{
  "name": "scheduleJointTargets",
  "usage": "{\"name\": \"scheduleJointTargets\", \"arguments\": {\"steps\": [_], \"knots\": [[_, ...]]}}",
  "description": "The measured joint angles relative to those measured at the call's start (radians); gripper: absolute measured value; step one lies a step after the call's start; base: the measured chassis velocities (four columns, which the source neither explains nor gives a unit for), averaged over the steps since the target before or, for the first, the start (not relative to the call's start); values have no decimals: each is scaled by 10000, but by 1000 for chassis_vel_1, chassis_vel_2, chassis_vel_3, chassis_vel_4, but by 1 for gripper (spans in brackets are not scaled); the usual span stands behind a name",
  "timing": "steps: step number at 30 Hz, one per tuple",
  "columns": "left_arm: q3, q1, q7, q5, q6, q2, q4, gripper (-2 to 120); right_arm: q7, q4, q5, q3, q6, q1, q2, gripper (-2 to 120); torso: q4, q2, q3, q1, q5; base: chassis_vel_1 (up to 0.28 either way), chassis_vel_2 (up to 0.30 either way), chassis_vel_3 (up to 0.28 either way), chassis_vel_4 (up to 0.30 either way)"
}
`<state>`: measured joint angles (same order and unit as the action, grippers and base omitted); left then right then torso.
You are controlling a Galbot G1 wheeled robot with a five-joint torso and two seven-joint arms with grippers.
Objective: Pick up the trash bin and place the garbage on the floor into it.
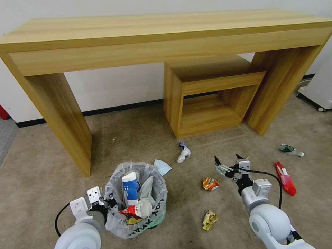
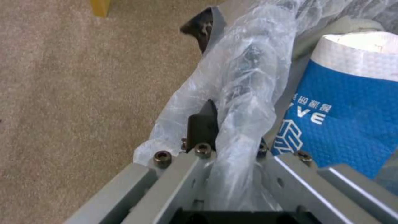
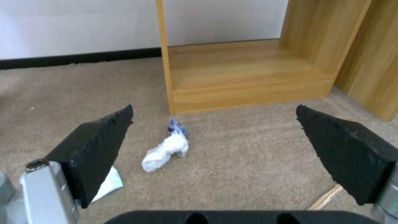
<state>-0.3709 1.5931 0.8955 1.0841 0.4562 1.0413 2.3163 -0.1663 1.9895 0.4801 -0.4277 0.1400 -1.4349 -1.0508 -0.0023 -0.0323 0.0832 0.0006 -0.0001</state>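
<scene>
- Nearest on the left, the left hand is pinched on the bag-lined rim of the trash bin; the left wrist view shows one dark finger pressed against the crinkled plastic liner.
- The trash bin sits near left on the beige carpet floor and already holds a blue-white carton, a white slipper and a crushed red cup.
- Near the middle lies a yellow wrapper, and a little farther an orange wrapper.
- The right hand hovers above the carpet right of centre, fingers spread wide and empty.
- Right of it lie a red wrapper and, farther, a green-labelled bottle.
- Ahead of the right hand, a crumpled white tissue rests near the low wooden shelf; a pale tissue sheet lies just beyond the bin.
- Farthest, the long wooden desk stands against the wall.
- Judgement: the step in hand is gathering the remaining litter with the bin held. The next move likely calls for lowering the spread right hand over one piece, perhaps the crumpled tissue it faces, and closing squarely on it.
</scene>
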Motion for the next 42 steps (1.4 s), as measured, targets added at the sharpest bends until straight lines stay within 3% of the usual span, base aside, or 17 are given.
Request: {"name": "scheduleJointTargets", "arguments": {"steps": [17,26,33,35,42], "knots": [[-97,66,24,133,-93,-130,99,1,20,-247,8,162,-541,123,9,100,0,1,3,1,1,-58,66,69,-66],[-571,-59,382,744,-175,-475,177,1,87,-186,251,322,260,624,686,100,-3,0,0,0,0,0,0,0,0],[-1080,-50,503,1255,-237,-823,186,1,24,-911,1643,1504,1056,2230,1154,100,-2,0,1,1,-1,0,0,0,0],[-1232,26,502,1335,-278,-939,218,1,-189,-1341,2463,2262,1425,3134,1202,100,-1,0,1,0,-1,0,0,0,0],[-1502,71,505,1425,-371,-1025,196,1,-1222,-2491,4101,3917,2441,4952,714,100,0,1,1,0,-3,0,0,0,0]]}}
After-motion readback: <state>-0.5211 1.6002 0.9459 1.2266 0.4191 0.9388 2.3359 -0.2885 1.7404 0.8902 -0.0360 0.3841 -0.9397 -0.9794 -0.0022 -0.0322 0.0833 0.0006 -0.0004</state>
